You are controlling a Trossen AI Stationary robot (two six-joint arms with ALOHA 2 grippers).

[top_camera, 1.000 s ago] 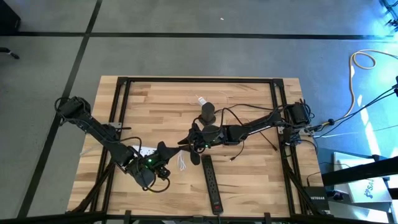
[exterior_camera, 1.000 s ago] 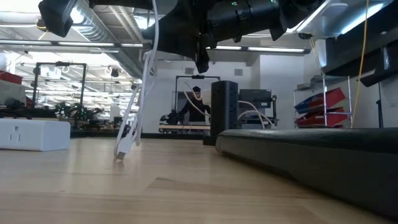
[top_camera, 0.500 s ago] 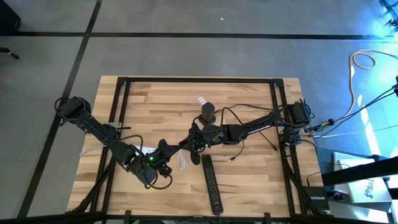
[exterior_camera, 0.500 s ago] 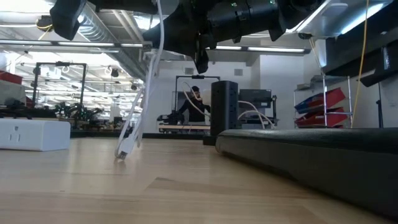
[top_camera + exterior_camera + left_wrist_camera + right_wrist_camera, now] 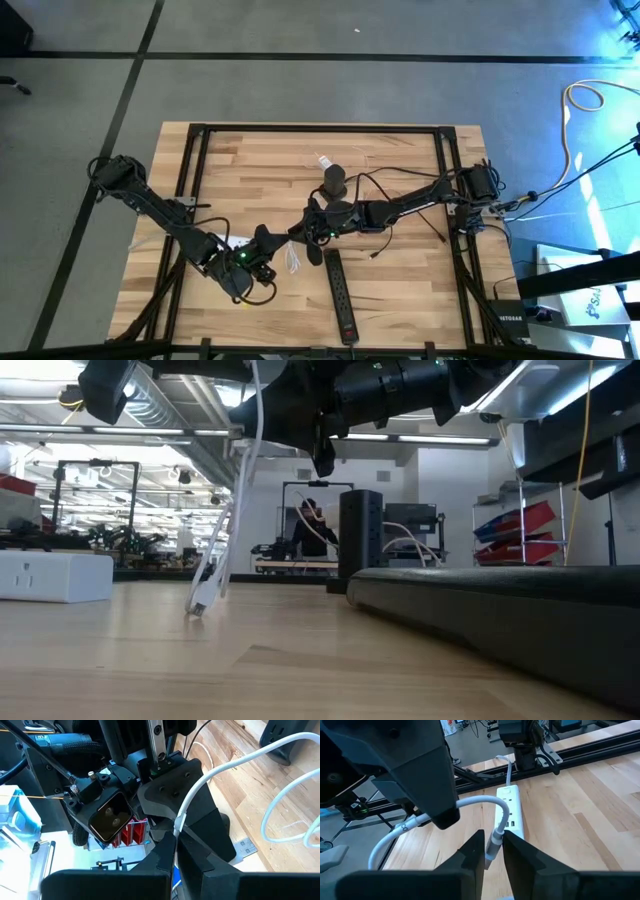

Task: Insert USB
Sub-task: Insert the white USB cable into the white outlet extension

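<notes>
Big open workshop with a grey floor, and in the middle a light butcher-block wooden table [image 5: 400, 290] on a black frame. Seen from above, both arms meet near the table's centre.

The left gripper [image 5: 262, 240] sits around 7 o'clock from centre, and its jaws are pinched closed on the thin white USB cable [image 5: 235, 765]; in the left wrist view the cable runs right into the closed fingers [image 5: 165, 855]. The rest of that cable loops loose over the wood at about 6 o'clock from centre [image 5: 292, 262], and from table level you can see it hanging down with its end just touching the wood [image 5: 198, 606].

The right gripper [image 5: 312, 228] is basically dead centre, just to the 2 o'clock side of the left one. It's clamped on the cable's plug end [image 5: 495, 844], fingers [image 5: 472, 851] nearly together with the white plug between them, hovering to the right of the white rectangular power strip with USB ports [image 5: 510, 812]. From above, that strip peeks out by the left arm at roughly 8 o'clock [image 5: 236, 241].

Other stuff: a long black power strip [image 5: 341, 297] lying at 5 o'clock, and a black cylindrical speaker-looking thing [image 5: 334, 179] at 12 o'clock.
</notes>
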